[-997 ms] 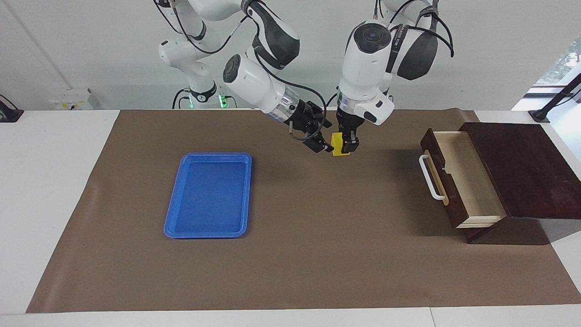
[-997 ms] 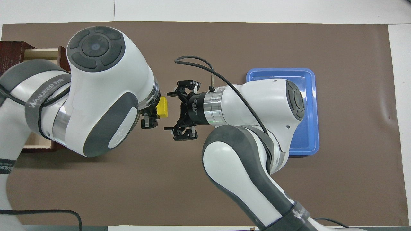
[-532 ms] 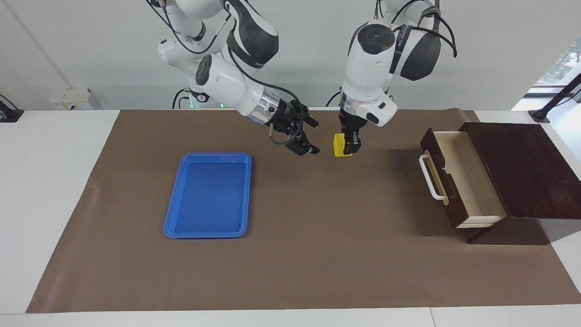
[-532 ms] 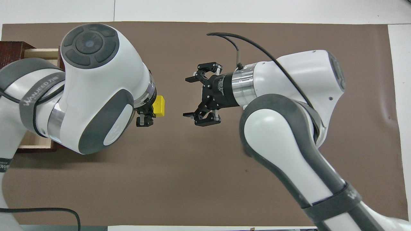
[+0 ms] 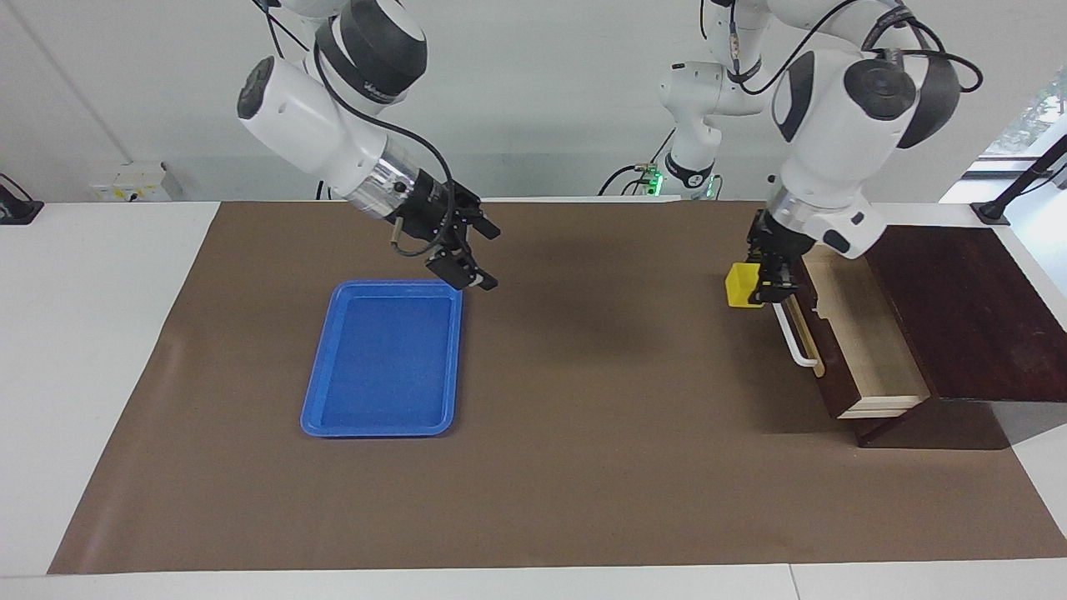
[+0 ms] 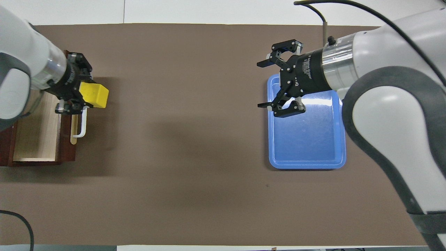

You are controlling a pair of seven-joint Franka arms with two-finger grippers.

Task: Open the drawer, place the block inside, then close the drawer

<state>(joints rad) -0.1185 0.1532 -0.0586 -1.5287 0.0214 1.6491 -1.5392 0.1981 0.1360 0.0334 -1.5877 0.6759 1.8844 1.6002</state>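
The drawer (image 5: pixel 867 333) of the dark brown box stands pulled open, showing its pale wood interior (image 6: pixel 35 132) and white bar handle (image 5: pixel 792 333). My left gripper (image 5: pixel 760 287) is shut on the yellow block (image 5: pixel 740 285) and holds it in the air just in front of the drawer front, over the handle's end farther from the robots. The overhead view also shows the block (image 6: pixel 94 95) in the left gripper (image 6: pixel 82 94), beside the handle (image 6: pixel 81 125). My right gripper (image 5: pixel 488 260) is open and empty over the blue tray's corner; it also shows in the overhead view (image 6: pixel 263 85).
The blue tray (image 5: pixel 383 358) lies empty on the brown mat toward the right arm's end of the table; it also shows in the overhead view (image 6: pixel 306 139). The dark brown box (image 5: pixel 959 308) stands at the left arm's end. Bare mat lies between them.
My left gripper has carried the block from over the table's middle to just in front of the open drawer. My right gripper, open, has drawn back to over the tray's corner.
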